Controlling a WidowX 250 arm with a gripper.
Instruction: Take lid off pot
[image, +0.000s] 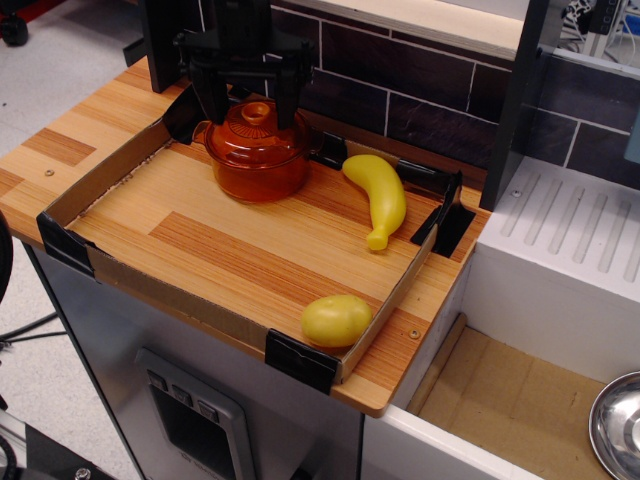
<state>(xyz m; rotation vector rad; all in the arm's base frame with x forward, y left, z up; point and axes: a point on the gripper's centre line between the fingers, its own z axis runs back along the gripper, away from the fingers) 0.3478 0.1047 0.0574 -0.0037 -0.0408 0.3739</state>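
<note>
The orange translucent pot (258, 176) stands at the back left of the cardboard-edged tray (120, 280). Its domed orange lid (262, 138) sits on it, with the small knob (257, 112) at its centre. My black gripper (248, 110) hangs right over the lid. It is open, with one finger (212, 100) to the left of the knob and the other (285, 98) to the right. The fingertips are at about knob height and do not grip anything. I cannot tell whether they touch the lid.
A yellow banana (379, 195) lies to the right of the pot. A yellow lemon-like fruit (336, 319) sits in the tray's front right corner. A dark tiled wall (420, 85) runs behind. A white sink unit (570, 250) stands to the right, with a metal bowl (617, 425) inside it.
</note>
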